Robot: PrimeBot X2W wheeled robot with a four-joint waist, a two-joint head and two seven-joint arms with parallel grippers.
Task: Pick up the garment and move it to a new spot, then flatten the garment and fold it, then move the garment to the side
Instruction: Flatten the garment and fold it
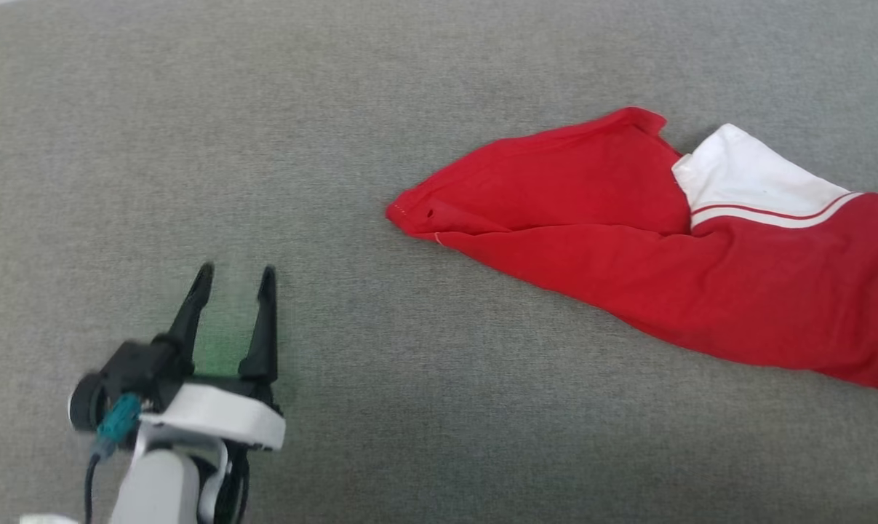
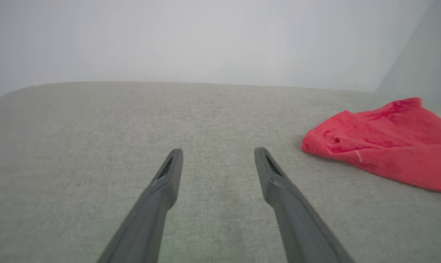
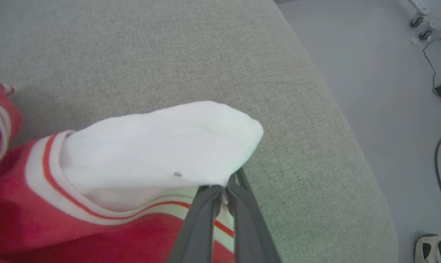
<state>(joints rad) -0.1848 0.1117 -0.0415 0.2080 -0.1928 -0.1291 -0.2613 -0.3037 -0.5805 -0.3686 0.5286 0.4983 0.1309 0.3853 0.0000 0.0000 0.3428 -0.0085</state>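
Red garment [image 1: 591, 196] lies right on grey fabric surface [image 1: 409, 73]; right gripper [image 3: 224, 188] clamps its white sleeve [image 3: 162, 146]; left gripper [image 1: 236, 271] wide, empty.

garment [image 1: 628, 240]: on surface [image 1: 409, 87], right side | left end effector [image 1: 236, 269]: lower left, well apart from garment
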